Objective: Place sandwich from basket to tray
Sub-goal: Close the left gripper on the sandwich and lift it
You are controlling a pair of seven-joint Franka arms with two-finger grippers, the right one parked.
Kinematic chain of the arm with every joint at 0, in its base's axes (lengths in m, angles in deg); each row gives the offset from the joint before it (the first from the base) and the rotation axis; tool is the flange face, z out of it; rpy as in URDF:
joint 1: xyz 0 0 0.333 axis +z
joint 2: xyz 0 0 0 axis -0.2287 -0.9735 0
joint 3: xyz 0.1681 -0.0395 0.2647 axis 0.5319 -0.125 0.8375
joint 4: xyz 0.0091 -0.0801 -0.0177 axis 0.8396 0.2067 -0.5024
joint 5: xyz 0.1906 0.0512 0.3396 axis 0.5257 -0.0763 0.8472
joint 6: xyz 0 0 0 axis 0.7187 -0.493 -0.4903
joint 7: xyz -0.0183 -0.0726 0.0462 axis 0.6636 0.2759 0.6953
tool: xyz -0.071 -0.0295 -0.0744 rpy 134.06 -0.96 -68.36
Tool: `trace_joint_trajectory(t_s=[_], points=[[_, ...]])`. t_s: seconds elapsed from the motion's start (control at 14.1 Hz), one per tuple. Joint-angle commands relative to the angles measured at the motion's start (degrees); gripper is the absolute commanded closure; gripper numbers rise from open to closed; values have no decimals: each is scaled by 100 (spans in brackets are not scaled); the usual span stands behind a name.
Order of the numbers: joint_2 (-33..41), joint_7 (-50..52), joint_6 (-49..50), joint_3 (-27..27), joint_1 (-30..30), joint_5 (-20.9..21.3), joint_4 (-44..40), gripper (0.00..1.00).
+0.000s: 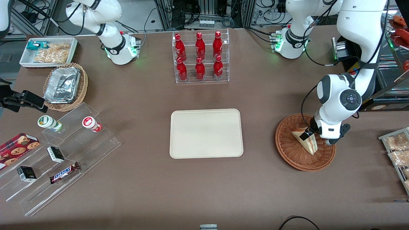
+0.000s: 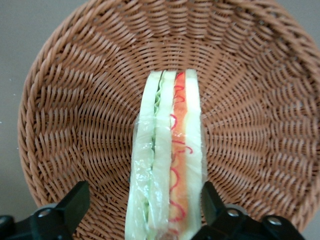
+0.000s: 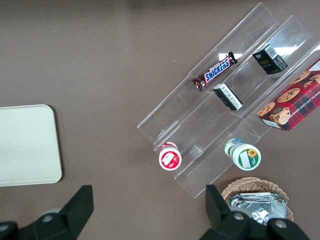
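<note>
The sandwich [image 1: 307, 142], a wrapped wedge of white bread with red and green filling, stands on edge in the round reddish-brown wicker basket [image 1: 287, 153]. My gripper [image 1: 308, 134] is low over the basket and is open, its two fingers astride the sandwich. In the left wrist view the sandwich [image 2: 167, 165] runs between the black fingers [image 2: 75, 202]; one finger sits close against the bread, the other stands clear with basket weave [image 2: 75, 125] showing in the gap. The cream-beige tray [image 1: 206, 133] lies flat at the table's middle, toward the parked arm from the basket, with nothing on it.
An acrylic rack of red bottles [image 1: 200, 57] stands farther from the front camera than the tray. A stepped acrylic shelf with snacks [image 1: 60, 153], a tan basket of foil containers [image 1: 65, 84] and a white bin [image 1: 48, 51] lie toward the parked arm's end. Bagged snacks [image 1: 397, 147] lie beside the basket.
</note>
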Motion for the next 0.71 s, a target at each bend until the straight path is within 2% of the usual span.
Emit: trace_joint_trajectory(t_s=[0.0,0.07,0.14,0.35,0.49,0.64], points=[[-45,23,-41,42,-81,-60,-25,55],[-36,5,-33,42,-81,-51,-60,75],[-10,-12,-7,42,-72,-51,-104,86],[8,-100,615,16,-133,-16,-595,91],[-18,-687,1160,-37,-274,-16,-1086,91],[-228,-1205,1583,-439,-265,-7,-1710,90]])
